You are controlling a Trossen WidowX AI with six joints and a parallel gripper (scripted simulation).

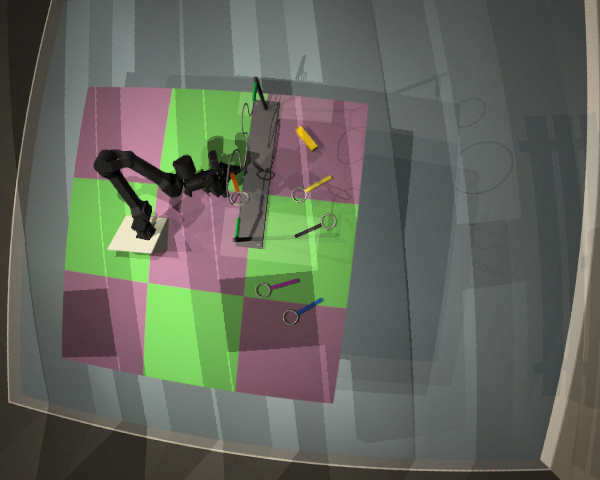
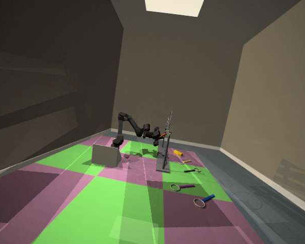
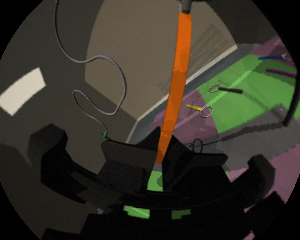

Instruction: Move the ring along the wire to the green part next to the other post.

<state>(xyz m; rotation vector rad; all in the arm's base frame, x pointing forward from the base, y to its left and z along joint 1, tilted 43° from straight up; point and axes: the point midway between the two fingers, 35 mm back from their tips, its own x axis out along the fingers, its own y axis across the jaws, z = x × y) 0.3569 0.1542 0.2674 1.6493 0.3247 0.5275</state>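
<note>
Presently the gripper is clamped on the low end of the orange handle, so the ring rides at the far end, well ahead of the black arm. The ring sits partway along the thin grey wire above the grey base board, near the middle of the table; whether it clears the wire cannot be told. Spare rings (yellow, purple, blue) lie towards the right edge.
</note>
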